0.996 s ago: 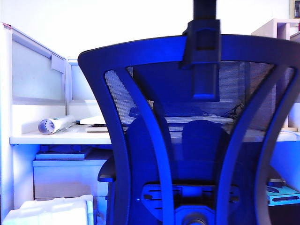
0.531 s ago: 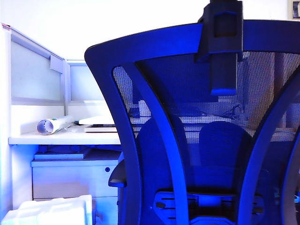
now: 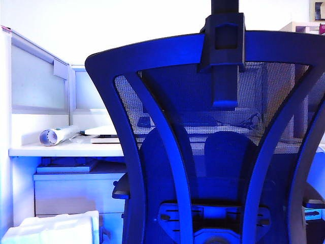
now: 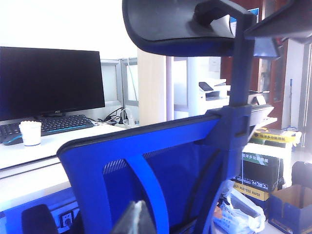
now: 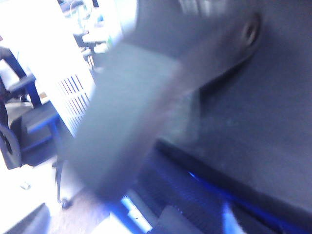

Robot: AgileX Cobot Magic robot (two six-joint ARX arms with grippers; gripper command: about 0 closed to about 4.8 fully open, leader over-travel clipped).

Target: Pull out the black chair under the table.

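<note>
Black mesh-backed office chair fills the exterior view before the long white worktop; cartons read "PAPER"; left pincer unclear; blurred right pincer, state unreadable, beside the chair.

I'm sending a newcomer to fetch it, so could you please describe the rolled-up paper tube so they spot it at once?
Start at the black chair that fills the exterior view, then look left to the table by the partition panels. The paper tube lies on its side there, open end outward; unlike the flat stack beside it, it is round.
</note>
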